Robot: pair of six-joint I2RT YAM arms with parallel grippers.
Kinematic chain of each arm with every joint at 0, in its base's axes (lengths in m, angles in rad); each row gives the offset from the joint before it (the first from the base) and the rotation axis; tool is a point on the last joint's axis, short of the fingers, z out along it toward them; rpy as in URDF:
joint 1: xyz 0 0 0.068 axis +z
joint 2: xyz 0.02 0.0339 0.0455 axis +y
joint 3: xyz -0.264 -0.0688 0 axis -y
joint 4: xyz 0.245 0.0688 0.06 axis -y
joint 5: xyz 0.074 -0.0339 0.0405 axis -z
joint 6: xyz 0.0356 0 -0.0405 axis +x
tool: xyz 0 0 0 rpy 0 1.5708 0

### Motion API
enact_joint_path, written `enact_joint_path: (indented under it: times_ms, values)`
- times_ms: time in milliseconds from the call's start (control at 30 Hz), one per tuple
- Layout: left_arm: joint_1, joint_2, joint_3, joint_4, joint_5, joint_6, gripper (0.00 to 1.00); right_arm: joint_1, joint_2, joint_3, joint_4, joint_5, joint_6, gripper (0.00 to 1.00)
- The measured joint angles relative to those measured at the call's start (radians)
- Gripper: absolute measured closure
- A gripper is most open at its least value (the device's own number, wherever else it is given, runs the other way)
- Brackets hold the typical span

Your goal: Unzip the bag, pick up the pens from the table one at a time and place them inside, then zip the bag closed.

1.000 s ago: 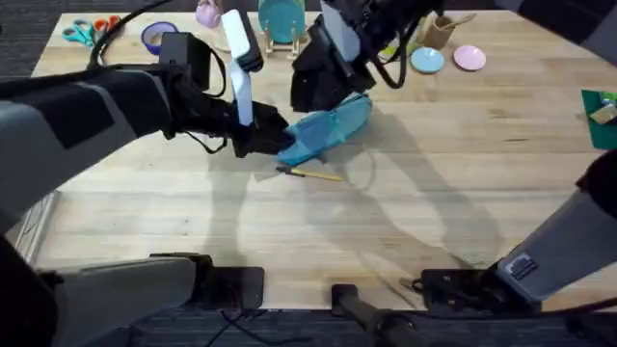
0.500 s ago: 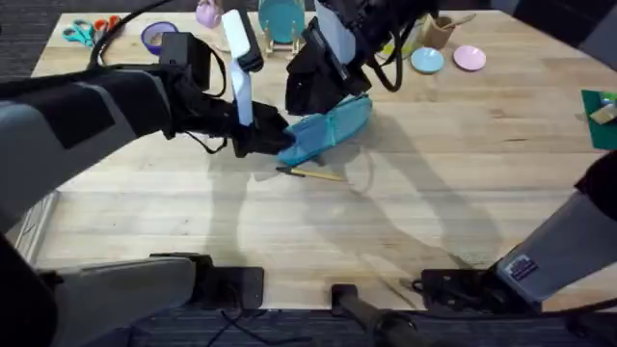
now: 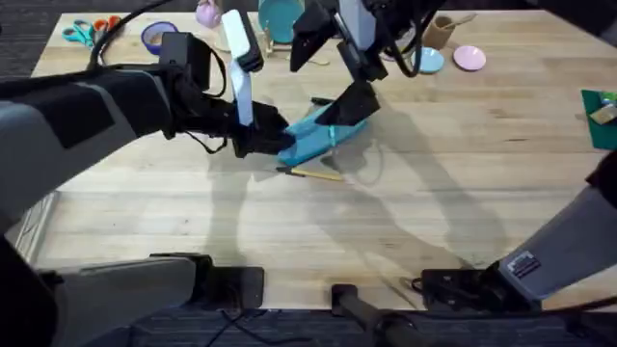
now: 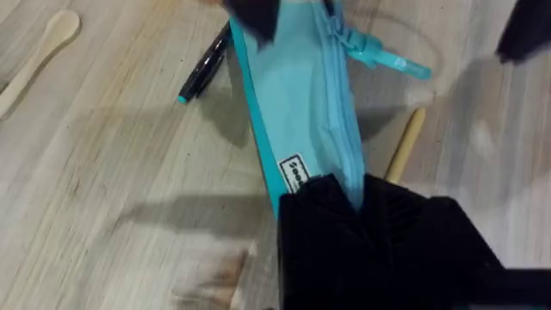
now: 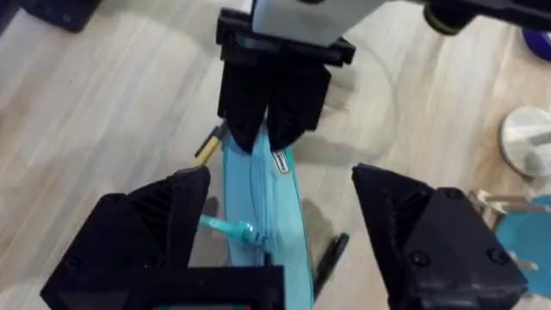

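The teal-blue bag (image 3: 323, 133) lies on the table (image 3: 405, 222), tipped up on its edge. My left gripper (image 3: 273, 142) is shut on its left end, seen close in the left wrist view (image 4: 331, 185). The zipper runs along the bag (image 4: 301, 95) to a teal pull (image 4: 387, 57) near its middle. My right gripper (image 3: 352, 104) hangs open over the bag, its fingers straddling the bag (image 5: 263, 207) near the pull (image 5: 228, 228). A yellow pen (image 3: 310, 173) lies just in front of the bag. Behind it lies a black pen (image 4: 205, 65).
Along the back edge are scissors (image 3: 82, 29), a purple tape roll (image 3: 159, 37), a teal plate in a rack (image 3: 281, 19), a cup of wooden utensils (image 3: 442, 29) and two small discs (image 3: 448, 59). A pale wooden spoon (image 4: 39, 52) lies nearby. A green item (image 3: 603, 111) sits far right.
My right gripper has opened wide. The left gripper keeps its hold on the bag's left end.
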Motion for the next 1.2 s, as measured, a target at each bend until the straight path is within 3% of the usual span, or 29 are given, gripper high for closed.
enact_joint_path:
  times_ms: [333, 633, 867, 1200]
  values:
    - [0.0, 0.0, 0.0, 0.0, 0.0, 0.0, 0.959, 0.009, -0.048, 0.063, -0.01, 0.132, 0.023, 0.006]
    - [0.0, 0.0, 0.0, 0.0, 0.0, 0.0, 0.959, 0.009, -0.06, 0.086, -0.027, 0.164, 0.054, 0.005]
    - [0.0, 0.0, 0.0, 0.0, 0.0, 0.0, 0.959, 0.009, -0.08, 0.086, -0.014, 0.181, 0.237, 0.005]
    - [0.0, 0.0, 0.0, 0.0, 0.0, 0.0, 0.959, 0.009, -0.168, 0.086, 0.007, 0.214, 0.619, 0.006]
